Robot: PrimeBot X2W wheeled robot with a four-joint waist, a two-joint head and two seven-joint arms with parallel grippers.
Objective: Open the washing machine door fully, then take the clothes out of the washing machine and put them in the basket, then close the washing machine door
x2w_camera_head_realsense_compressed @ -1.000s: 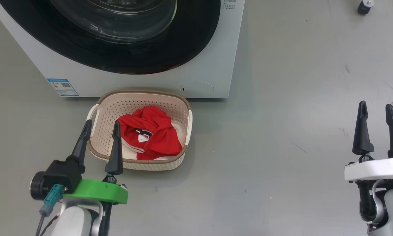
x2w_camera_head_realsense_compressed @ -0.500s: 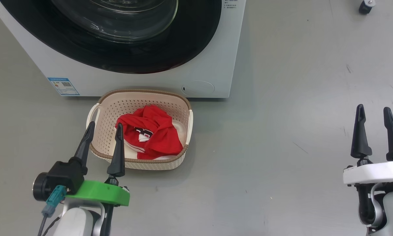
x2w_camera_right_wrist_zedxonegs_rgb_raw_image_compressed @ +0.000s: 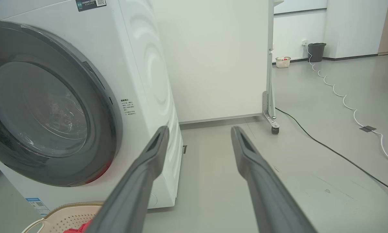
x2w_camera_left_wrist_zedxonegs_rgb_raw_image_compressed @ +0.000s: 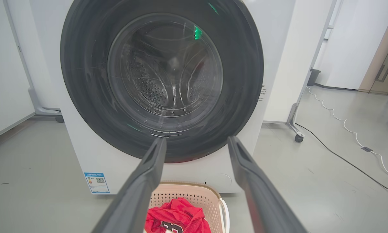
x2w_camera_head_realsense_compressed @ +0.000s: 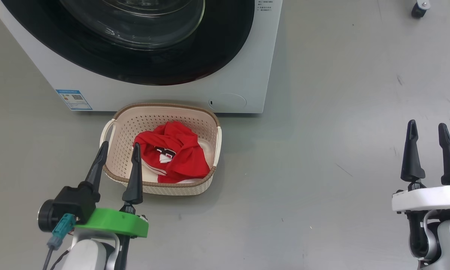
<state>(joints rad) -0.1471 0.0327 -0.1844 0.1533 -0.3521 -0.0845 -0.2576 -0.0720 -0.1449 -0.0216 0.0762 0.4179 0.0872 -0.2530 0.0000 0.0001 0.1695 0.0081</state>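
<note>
The white washing machine (x2w_camera_head_realsense_compressed: 243,71) stands ahead with its round black-rimmed door (x2w_camera_head_realsense_compressed: 225,45) shut flat against the front; through the glass (x2w_camera_left_wrist_zedxonegs_rgb_raw_image_compressed: 163,64) the steel drum looks bare. On the floor just before it sits the cream basket (x2w_camera_head_realsense_compressed: 210,122), holding the red clothes (x2w_camera_head_realsense_compressed: 176,153) with white trim. My left gripper (x2w_camera_head_realsense_compressed: 120,148) hovers open over the basket's near left corner, nothing between its fingers. My right gripper (x2w_camera_head_realsense_compressed: 426,129) stands open and bare far to the right over the floor. The door (x2w_camera_right_wrist_zedxonegs_rgb_raw_image_compressed: 51,106) and a basket edge (x2w_camera_right_wrist_zedxonegs_rgb_raw_image_compressed: 68,216) also appear in the right wrist view.
Grey floor (x2w_camera_head_realsense_compressed: 322,168) spreads to the right of the machine. A white partition on castors (x2w_camera_right_wrist_zedxonegs_rgb_raw_image_compressed: 273,127) stands behind it, with a black cable (x2w_camera_right_wrist_zedxonegs_rgb_raw_image_compressed: 336,155) and a white cable (x2w_camera_right_wrist_zedxonegs_rgb_raw_image_compressed: 342,100) trailing across the floor. A dark bin (x2w_camera_right_wrist_zedxonegs_rgb_raw_image_compressed: 316,51) and another small basket (x2w_camera_right_wrist_zedxonegs_rgb_raw_image_compressed: 283,61) are far back.
Both grippers have stayed nearly where they were, still open. The basket, clothes and door have not moved; the head view has shifted a little.
</note>
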